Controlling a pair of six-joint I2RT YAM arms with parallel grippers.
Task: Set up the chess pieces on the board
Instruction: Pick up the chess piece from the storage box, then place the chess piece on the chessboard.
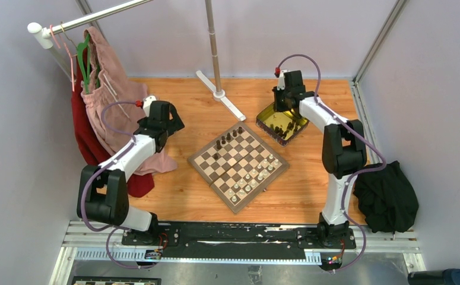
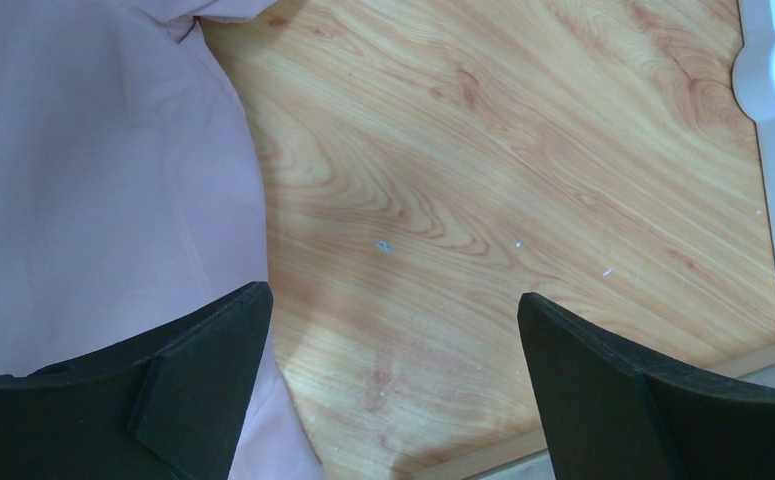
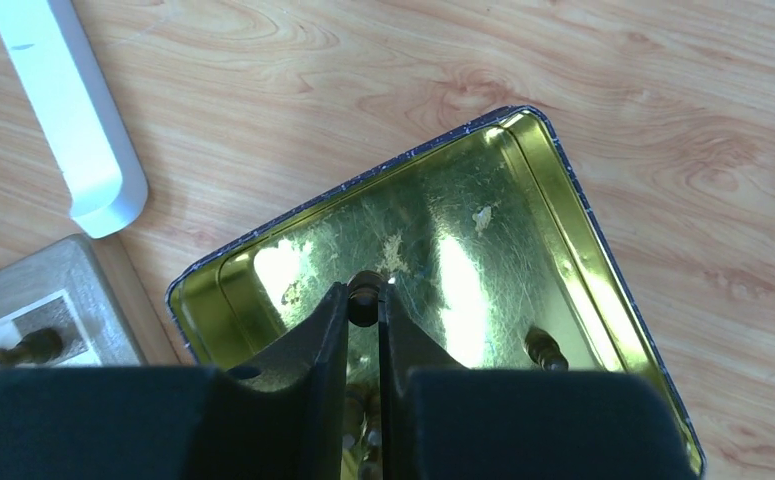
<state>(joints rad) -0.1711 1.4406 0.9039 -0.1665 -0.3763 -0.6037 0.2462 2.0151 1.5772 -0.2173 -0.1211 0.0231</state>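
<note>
The chessboard (image 1: 238,165) lies mid-table, turned like a diamond, with several dark pieces (image 1: 222,142) along its far left side and several pale pieces (image 1: 256,177) along its near right side. Its corner shows in the right wrist view (image 3: 53,310). My right gripper (image 3: 364,297) is over the yellow-gold tin (image 3: 523,170), shut on a dark chess piece (image 3: 364,287) at its fingertips. Another dark piece (image 3: 546,350) lies in the tin, and more sit under the fingers. The tin also shows in the top view (image 1: 267,116). My left gripper (image 2: 393,300) is open and empty above bare wood beside pink cloth (image 2: 93,170).
A white stand foot (image 1: 224,104) with a metal pole lies behind the board; it shows in the right wrist view (image 3: 68,120). Pink and red clothes (image 1: 105,101) hang and drape at the left. A black cloth (image 1: 387,196) lies at the right edge.
</note>
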